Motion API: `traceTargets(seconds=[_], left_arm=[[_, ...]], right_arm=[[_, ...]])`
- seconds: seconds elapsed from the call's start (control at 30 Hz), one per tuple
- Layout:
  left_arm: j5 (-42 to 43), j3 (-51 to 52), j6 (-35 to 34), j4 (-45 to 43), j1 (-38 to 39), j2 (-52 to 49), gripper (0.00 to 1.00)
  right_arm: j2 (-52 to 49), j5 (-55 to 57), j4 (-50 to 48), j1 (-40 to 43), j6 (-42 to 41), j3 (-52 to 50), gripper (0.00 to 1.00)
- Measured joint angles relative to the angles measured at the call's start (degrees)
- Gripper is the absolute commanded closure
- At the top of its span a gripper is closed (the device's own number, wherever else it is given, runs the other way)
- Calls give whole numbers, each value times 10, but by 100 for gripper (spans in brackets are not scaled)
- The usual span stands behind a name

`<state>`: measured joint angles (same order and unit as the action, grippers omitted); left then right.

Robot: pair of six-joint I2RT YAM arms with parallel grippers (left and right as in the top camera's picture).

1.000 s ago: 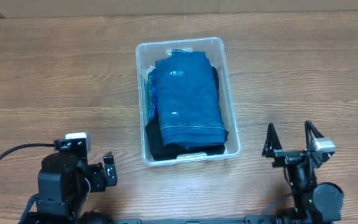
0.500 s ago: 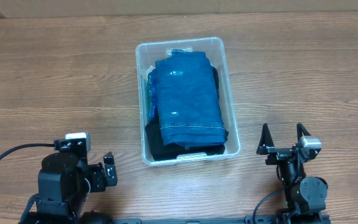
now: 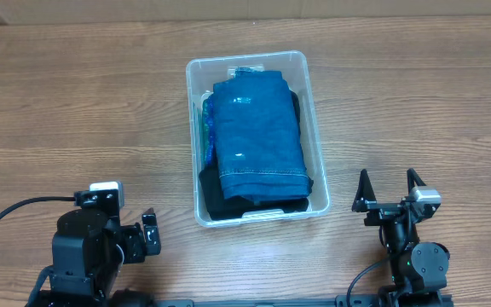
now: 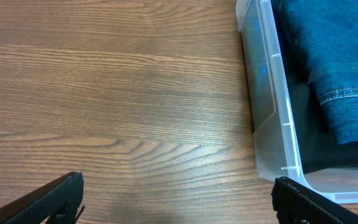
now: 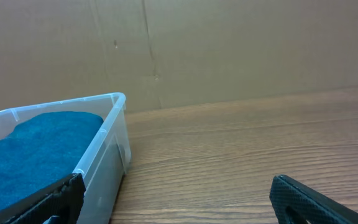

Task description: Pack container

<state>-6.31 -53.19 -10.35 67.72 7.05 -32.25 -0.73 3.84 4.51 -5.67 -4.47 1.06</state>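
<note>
The clear plastic container (image 3: pixel 245 59) stands mid-table. It holds a folded blue denim garment (image 3: pixel 257 128) on top of a black garment (image 3: pixel 228 201). My left gripper (image 3: pixel 148 233) is open and empty, low at the near left, apart from the container. In the left wrist view its fingers (image 4: pixel 176 202) frame bare wood, with the container's left wall (image 4: pixel 263 93) and denim (image 4: pixel 340 56) at the right. My right gripper (image 3: pixel 388 199) is open and empty, near right of the container. In the right wrist view its fingers (image 5: pixel 173 199) are apart, with the container (image 5: pixel 107 134) to the left.
The wooden table (image 3: pixel 75 102) runs all round the container. A cardboard wall (image 5: pixel 229 50) stands behind the table's far edge. A black cable (image 3: pixel 7 213) runs from the left arm's wrist to the left edge.
My right gripper has moved a little left over the last second. The left arm and the container's contents have not moved.
</note>
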Motion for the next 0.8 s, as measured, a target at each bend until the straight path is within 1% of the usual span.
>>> traceTargets(seconds=[0.07,0.17,0.23,0.27,0.3,0.4,0.47,0.53,0.57,0.6,0.63,0.8], left_arm=[[0,3,0,-1,0,6,0],[0,34,0,-9,-2,48,0],[1,94,0,-59,-11,101,0],[1,123,0,-101,-13,121,0],[1,173,0,-179,-19,154,0],[9,312,6,-361,-36,236,0],[18,353,18,-422,-40,255,0],[44,442,50,-559,-49,286,0],[47,455,56,-584,-50,290,0],[54,484,64,-640,-55,297,0],[58,506,68,-674,-60,305,0],[84,527,80,-636,-78,313,0]], right_arm=[[0,0,0,0,0,0,0],[0,0,0,0,0,0,0],[0,0,0,0,0,0,0],[0,0,1,0,0,0,0],[0,0,1,0,0,0,0],[0,0,2,0,0,0,0],[0,0,2,0,0,0,0],[0,0,2,0,0,0,0],[0,0,1,0,0,0,0],[0,0,1,0,0,0,0],[0,0,1,0,0,0,0],[0,0,1,0,0,0,0]])
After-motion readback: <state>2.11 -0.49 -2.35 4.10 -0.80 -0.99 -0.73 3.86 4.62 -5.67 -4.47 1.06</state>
